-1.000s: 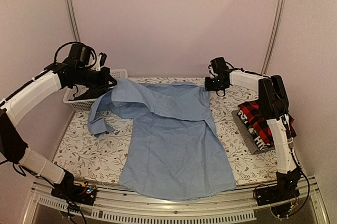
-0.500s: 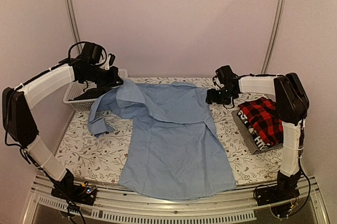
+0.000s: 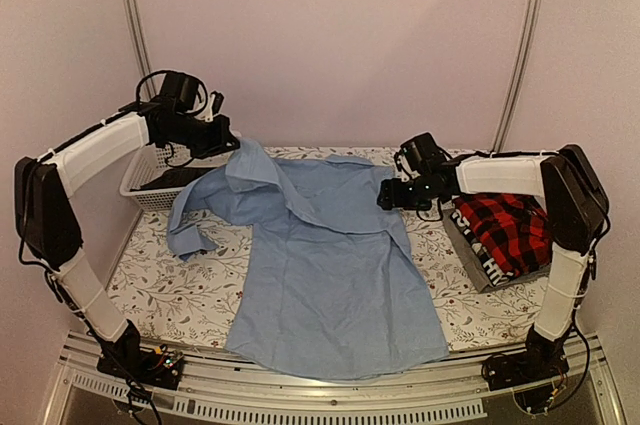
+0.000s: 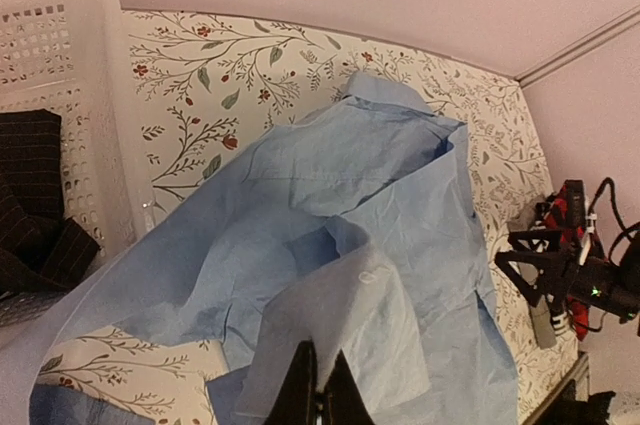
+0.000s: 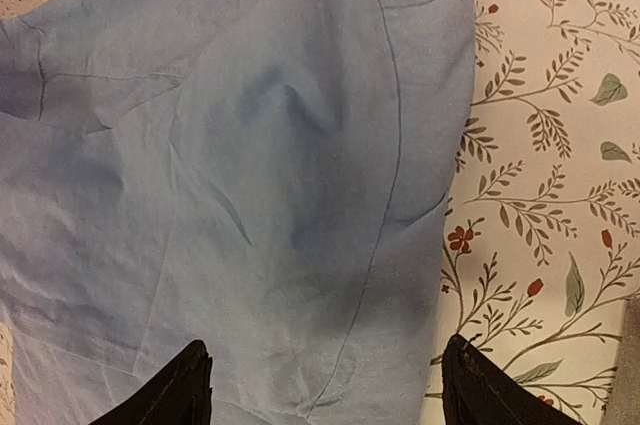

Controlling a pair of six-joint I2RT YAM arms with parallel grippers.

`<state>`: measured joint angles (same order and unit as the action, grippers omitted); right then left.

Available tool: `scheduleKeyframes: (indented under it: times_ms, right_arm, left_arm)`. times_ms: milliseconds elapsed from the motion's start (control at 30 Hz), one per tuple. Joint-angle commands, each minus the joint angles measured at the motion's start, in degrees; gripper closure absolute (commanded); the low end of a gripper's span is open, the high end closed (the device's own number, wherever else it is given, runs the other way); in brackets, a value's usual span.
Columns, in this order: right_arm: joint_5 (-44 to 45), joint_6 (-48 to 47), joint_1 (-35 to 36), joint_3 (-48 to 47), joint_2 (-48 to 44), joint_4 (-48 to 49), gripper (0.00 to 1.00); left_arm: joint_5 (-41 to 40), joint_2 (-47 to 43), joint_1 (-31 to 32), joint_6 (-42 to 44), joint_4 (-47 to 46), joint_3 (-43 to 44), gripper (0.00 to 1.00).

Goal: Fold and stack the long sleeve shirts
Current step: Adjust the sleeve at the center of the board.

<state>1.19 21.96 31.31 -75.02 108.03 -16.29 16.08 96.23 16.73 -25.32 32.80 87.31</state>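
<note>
The light blue shirt (image 3: pixel 330 265) lies spread over the middle of the desk (image 3: pixel 170 295), with its hem at the near edge. Its far left part is raised off the surface. The left hand (image 4: pixel 320 385) is there, closed tight on a fold of the blue cloth. In the wrist view only its dark fingertips (image 4: pixel 303 390) show, cut off by the bottom edge, and the cloth hides how deep the pinch goes. One sleeve trails crumpled just left of the shirt's body.

At the shirt's far right shoulder the right hand (image 5: pixel 330 395) has its fingers spread wide and grips nothing. Only the two tips show at the lower edge of its wrist view, and whether they touch the cloth cannot be told.

Left of the shirt, partly behind the raised cloth and the left arm, stands a white lattice basket (image 3: pixel 150 195). It holds a dark, thinly striped cloth (image 4: pixel 35 205) that is cut off by the frame, so its kind is unclear.

Right of the shirt a folded red-and-black plaid shirt (image 3: pixel 510 230) lies on a grey one (image 3: pixel 468 250). Only an edge of the grey one shows, beside a black strip with white marks too small to read.
</note>
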Motion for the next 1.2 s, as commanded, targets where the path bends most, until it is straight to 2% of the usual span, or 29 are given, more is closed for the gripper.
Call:
scheduleKeyframes:
  times_ms: [0, 100, 200, 233, 300, 367, 400, 500, 867, 1100, 1167]
  right_arm:
    - [0.5, 1.5, -0.4, -0.1, 5.2, 1.1, 0.24]
    - [0.3, 1.9, -0.5, -0.4, 7.0, 1.6, 0.39]
    - [0.5, 2.0, -1.3, -1.0, 8.1, 1.7, 0.63]
    - [0.3, 2.0, -1.6, -1.3, 8.3, 1.7, 0.75]
    - [-0.2, 1.6, -2.7, -2.0, 9.0, 1.7, 0.89]
    - [-0.6, 1.2, -3.6, -2.7, 10.0, 1.7, 0.99]
    - [-0.6, 1.2, -4.1, -2.9, 10.3, 1.7, 1.0]
    - [-3.0, 0.9, -5.2, -3.9, 11.0, 1.7, 1.0]
    - [-1.9, 0.9, -6.7, -3.1, 9.7, 1.0, 0.98]
    - [-2.7, 0.8, -6.7, 2.8, 2.8, 0.9, 0.51]
    - [-3.0, 1.0, -6.6, 6.0, -1.4, 1.1, 0.42]
  left_arm:
    - [1.0, 0.8, -0.6, -0.2, -1.1, 1.4, 1.0]
    - [1.1, 1.0, -0.5, -0.4, -1.1, 1.1, 1.0]
    - [1.5, 1.5, -0.4, -0.8, -1.5, 1.0, 1.0]
    - [1.9, 1.6, -0.4, -1.0, -1.9, 0.8, 1.0]
    - [2.3, 2.0, -0.3, -1.5, -2.6, 0.8, 1.0]
    - [2.6, 2.4, -0.1, -1.8, -3.1, 1.0, 1.0]
    - [2.6, 2.7, -0.1, -2.1, -3.5, 1.2, 1.0]
    - [3.0, 4.0, 0.1, -2.6, -3.8, 2.2, 1.0]
    - [2.9, 7.0, 0.7, -3.4, -3.9, 5.2, 1.0]
    - [1.3, 7.0, 0.7, -2.8, -3.4, 6.3, 1.0]
    - [0.2, 7.2, 0.6, -2.6, -3.2, 6.9, 1.0]
